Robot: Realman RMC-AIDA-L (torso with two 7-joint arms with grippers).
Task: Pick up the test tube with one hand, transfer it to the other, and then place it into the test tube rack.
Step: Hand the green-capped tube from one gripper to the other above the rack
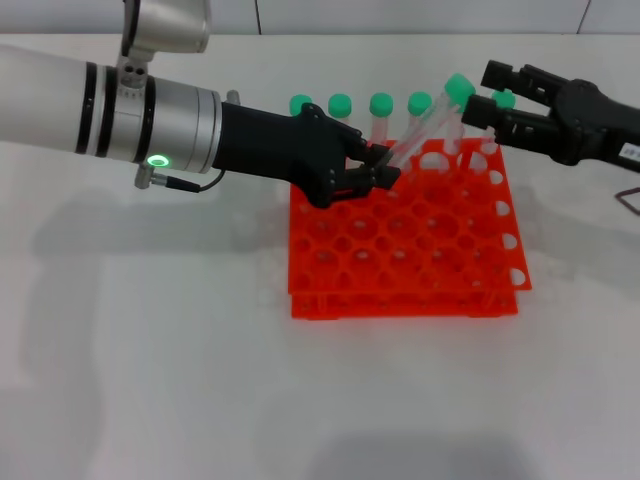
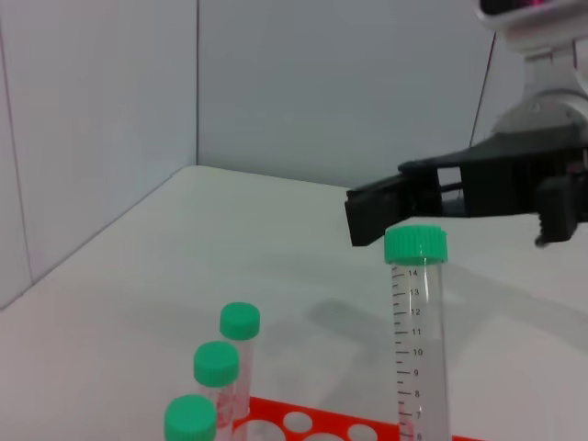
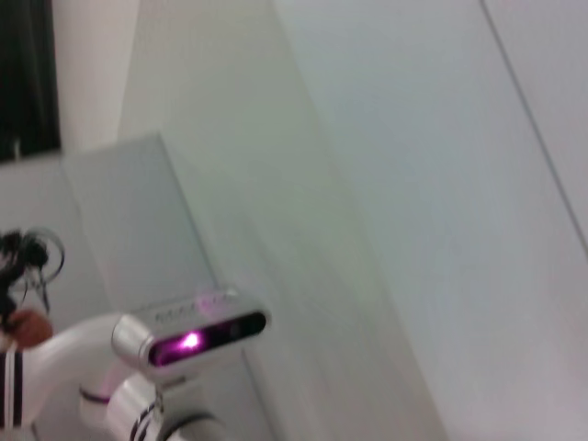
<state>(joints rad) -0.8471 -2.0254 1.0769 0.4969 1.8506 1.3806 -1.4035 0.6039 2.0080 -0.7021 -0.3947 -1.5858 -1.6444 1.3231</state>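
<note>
The left gripper point(image 1: 378, 165), black on a silver arm with a green light, has its fingers pinched on the lower part of the test tube point(image 1: 428, 128). The tube is clear plastic with a green cap and tilts up and to the right, above the back edge of the orange-red rack point(image 1: 405, 240) on the white table point(image 1: 150, 380). The right gripper point(image 1: 490, 95) reaches in from the right, its fingers spread on either side of the cap end, close to it but apparently not yet closed. The tube looks light, stiff and smooth, so probably slippery; a hold just below the cap seems safest for the handover. At least five more capped tubes point(image 1: 380, 115) stand in the rack's back row.
</note>
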